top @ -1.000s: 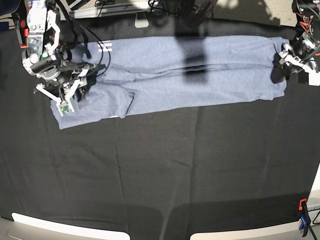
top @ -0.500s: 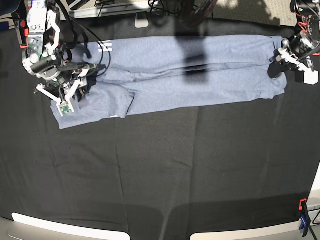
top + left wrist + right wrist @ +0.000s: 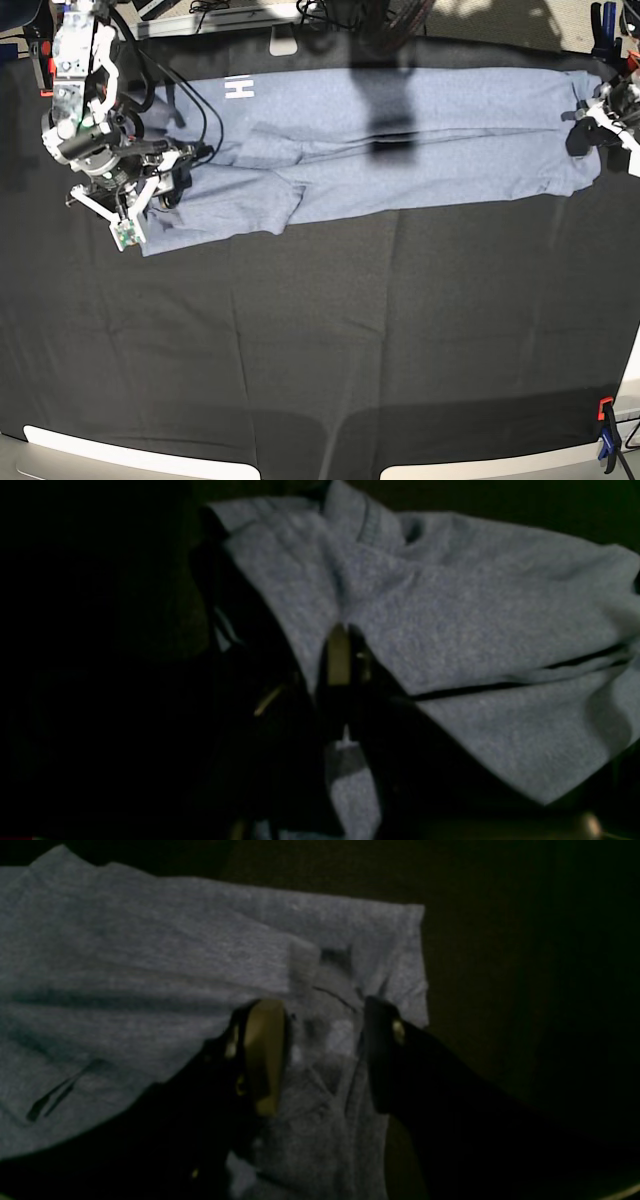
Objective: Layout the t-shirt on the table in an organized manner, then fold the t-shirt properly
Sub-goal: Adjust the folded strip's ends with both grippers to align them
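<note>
The light blue-grey heathered cotton t-shirt (image 3: 400,140) lies stretched left to right along the far side of the black-draped table (image 3: 320,340). The left gripper (image 3: 345,645) pinches its right end; the right gripper (image 3: 320,1040) stands parted over its left end.

The t-shirt (image 3: 420,140) is soft heathered knit cloth, matt and faintly fuzzy, with flat white printed lettering (image 3: 240,90). The table (image 3: 330,340) wears matt black woven cloth, lightly creased
</note>
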{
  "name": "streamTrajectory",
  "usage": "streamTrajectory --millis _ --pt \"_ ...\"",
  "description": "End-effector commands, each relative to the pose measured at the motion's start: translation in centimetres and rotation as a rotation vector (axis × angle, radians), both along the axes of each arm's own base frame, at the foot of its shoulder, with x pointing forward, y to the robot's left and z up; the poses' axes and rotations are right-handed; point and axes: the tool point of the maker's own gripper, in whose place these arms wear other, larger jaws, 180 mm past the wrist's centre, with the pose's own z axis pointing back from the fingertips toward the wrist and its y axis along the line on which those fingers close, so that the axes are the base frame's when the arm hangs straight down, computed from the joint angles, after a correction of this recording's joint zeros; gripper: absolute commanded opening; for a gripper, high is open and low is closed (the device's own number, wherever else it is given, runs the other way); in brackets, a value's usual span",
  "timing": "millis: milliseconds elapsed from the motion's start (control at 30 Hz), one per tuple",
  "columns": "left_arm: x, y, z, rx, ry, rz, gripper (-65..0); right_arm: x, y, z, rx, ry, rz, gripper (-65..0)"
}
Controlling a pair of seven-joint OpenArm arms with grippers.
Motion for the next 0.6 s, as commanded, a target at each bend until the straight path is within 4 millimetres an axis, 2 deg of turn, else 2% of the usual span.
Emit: streamTrajectory --millis 0,33,67,333,567 --pt "0.8 1.1 1.3 0.023 -0.037 0.006 -45.9 0.8 -0.2 1.3 -0.004 -0.046 0.001 -39.1" --pt "0.9 1.2 1.4 0.025 -0.042 0.007 -41.5 0.8 -0.3 1.3 -0.004 -0.044 0.0 -39.1" --pt "0.9 1.3 1.4 0.028 -0.042 0.007 -40.5 0.7 -0.3 1.2 -0.006 -0.039 -0.001 -39.1" --pt "0.3 1.7 1.2 0.042 -0.007 -0.012 -40.5 0.5 -0.4 0.9 -0.013 -0.017 -0.006 -39.1" --pt "2.0 3.2 4.0 0.03 -0.102 0.009 -40.4 0.5 -0.4 0.9 -0.013 -0.017 -0.006 -39.1"
